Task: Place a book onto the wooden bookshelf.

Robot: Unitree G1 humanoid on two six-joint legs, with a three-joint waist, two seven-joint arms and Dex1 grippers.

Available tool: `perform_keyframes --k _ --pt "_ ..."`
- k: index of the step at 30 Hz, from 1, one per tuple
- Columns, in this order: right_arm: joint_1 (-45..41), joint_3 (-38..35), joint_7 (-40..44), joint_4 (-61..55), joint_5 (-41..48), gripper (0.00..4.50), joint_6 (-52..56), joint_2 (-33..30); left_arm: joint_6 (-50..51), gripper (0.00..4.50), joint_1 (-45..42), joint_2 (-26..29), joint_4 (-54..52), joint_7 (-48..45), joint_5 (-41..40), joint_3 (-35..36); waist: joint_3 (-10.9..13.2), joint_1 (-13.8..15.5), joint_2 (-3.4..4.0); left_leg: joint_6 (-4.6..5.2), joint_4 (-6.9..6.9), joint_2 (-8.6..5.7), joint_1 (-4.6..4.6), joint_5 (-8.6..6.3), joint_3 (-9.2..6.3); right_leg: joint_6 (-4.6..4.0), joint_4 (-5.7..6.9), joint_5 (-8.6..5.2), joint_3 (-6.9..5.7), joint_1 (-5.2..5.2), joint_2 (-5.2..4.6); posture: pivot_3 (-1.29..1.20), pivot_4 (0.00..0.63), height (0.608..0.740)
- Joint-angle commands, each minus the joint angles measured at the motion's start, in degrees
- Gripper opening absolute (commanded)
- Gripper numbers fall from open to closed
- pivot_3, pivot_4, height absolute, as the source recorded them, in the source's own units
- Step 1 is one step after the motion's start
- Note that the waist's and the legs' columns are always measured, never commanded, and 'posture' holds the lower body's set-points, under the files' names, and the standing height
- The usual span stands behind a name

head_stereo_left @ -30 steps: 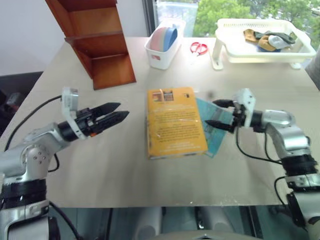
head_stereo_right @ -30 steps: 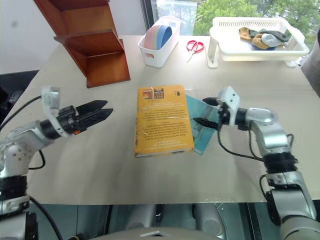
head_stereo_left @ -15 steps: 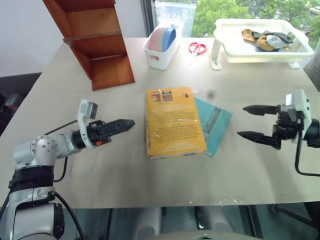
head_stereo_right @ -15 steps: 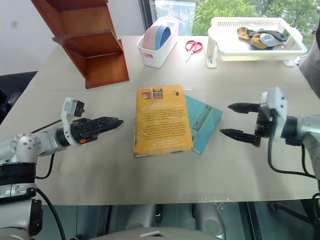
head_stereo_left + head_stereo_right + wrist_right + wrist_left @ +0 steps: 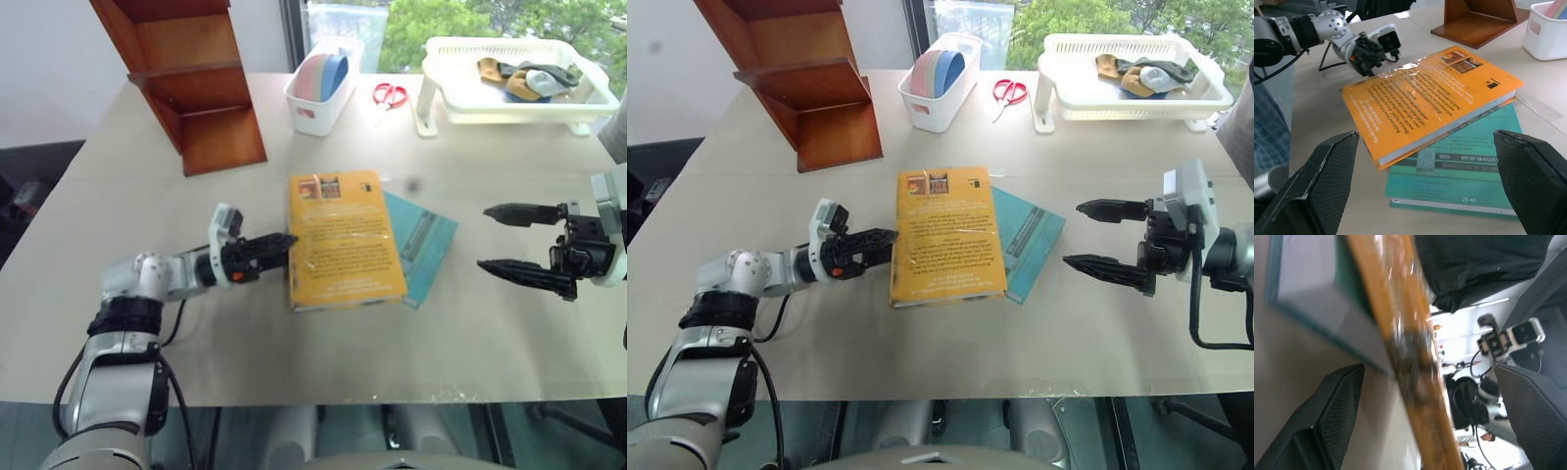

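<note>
Gripping now: the left claw (image 5: pixel 284 241) sits at the spine edge of the book (image 5: pixel 341 238), fingers spread wide with the book's edge between them, as the left wrist view shows; nothing is clamped yet.
Book position: flat on the worktop (image 5: pixel 294 343) near its middle, cover up, lying partly over a teal book (image 5: pixel 423 243) that pokes out on the robot's right.
Book handling: thick and glossy, so it will likely slip under a shallow pinch; the teal book beneath may drag along if the lift is careless.
Doing the step well: slide the left claw further onto the edge so one finger goes under the cover side and one over, close firmly on the full thickness, then tip the book up on its far edge before lifting; keep the lower finger above the teal book so only the orange one comes away.
Right claw: the right claw (image 5: pixel 524 241) hovers well apart to the right of both books, fingers wide apart, holding nothing; it could steady the far edge if the book pivots.
Bookshelf: the wooden bookshelf (image 5: pixel 191 83) stands at the far left corner of the worktop, well apart from the book, its tiers bare.
Other things: a white bin (image 5: pixel 318 98), red scissors (image 5: pixel 390 94) and a white tray (image 5: pixel 446 98) lie along the far side, outside the likely path.
Progress: early, book not yet lifted.
</note>
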Motion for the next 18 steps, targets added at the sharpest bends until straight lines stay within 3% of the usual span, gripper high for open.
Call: perform_keyframes --k 1,2,6,12,14,18 --pt "0.1 -1.6 -0.6 -1.9 0.8 4.49 -0.5 -0.9 -3.4 4.48 -1.7 -1.1 1.9 -3.2 2.2 -0.8 0.0 -0.1 0.0 0.0 0.0 0.0 0.0 0.0 0.0 0.0 -0.01 0.0 0.01 0.0 0.0 0.0 0.15 0.74" --pt "0.3 -1.7 -0.6 -2.0 0.8 4.49 -0.5 -0.9 -3.7 4.48 -1.9 -1.3 2.2 -4.0 2.6 -1.1 0.0 -0.2 0.0 0.0 0.0 0.01 -0.01 0.0 0.0 0.0 -0.01 0.0 0.01 -0.01 0.0 0.0 0.15 0.74" --pt "1.4 -2.3 -0.4 -2.2 0.4 4.5 -0.8 -1.5 -4.3 3.31 -2.4 -0.9 3.5 -6.8 4.0 -1.6 0.0 -0.1 0.0 0.0 0.0 0.01 -0.01 0.0 -0.02 0.0 -0.01 0.0 -0.01 0.0 0.02 0.0 0.15 0.74" --pt "1.5 -2.6 -0.2 -1.9 1.0 4.5 -1.4 -1.3 -3.3 0.46 -1.1 0.5 1.5 -8.4 4.8 -1.3 0.0 -0.2 0.0 0.0 0.0 0.01 0.0 0.0 -0.01 0.0 0.01 0.0 0.01 0.0 0.02 0.0 0.15 0.74" --pt "1.2 -2.5 0.3 -1.3 1.4 4.5 -1.8 -0.8 -2.8 0.12 0.0 0.9 -0.4 -8.3 4.5 -1.1 0.0 -0.2 0.0 0.0 0.0 0.02 -0.01 0.0 -0.01 0.0 0.0 0.0 0.01 -0.01 0.02 0.0 0.15 0.74" --pt "0.0 -2.6 1.5 0.3 2.6 4.5 -2.4 -0.5 -2.6 0.12 1.7 1.5 -6.1 -6.3 3.0 1.4 0.0 -0.1 0.0 0.0 0.0 0.03 -0.01 0.0 -0.02 0.0 -0.01 0.0 0.0 0.0 0.0 0.0 0.15 0.74"
